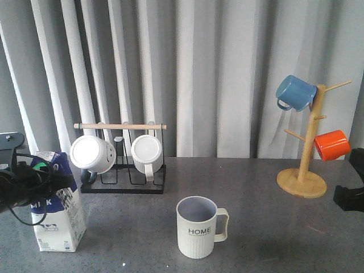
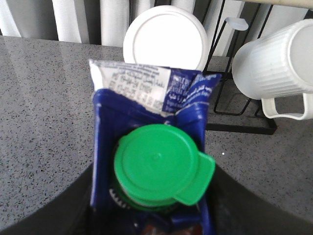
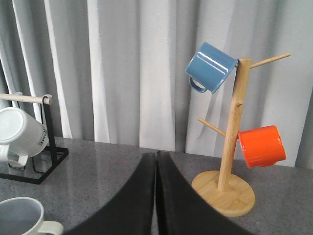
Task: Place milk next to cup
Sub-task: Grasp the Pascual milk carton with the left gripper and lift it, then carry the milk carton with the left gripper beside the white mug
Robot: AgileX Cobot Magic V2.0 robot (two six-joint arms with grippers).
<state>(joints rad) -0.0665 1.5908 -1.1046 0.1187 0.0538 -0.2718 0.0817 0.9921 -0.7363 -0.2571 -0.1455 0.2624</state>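
- I count one milk carton (image 1: 57, 207), at about 8 o'clock on the table.
- One ribbed "HOME" cup (image 1: 197, 227), at 6 o'clock.
- Two white mugs (image 1: 92, 154) (image 1: 147, 152) on one black wire rack (image 1: 122, 185), toward 10 o'clock.
- One blue mug (image 1: 296, 92) and one orange mug (image 1: 332, 144), both on one wooden mug tree (image 1: 303, 170), at 2 o'clock.
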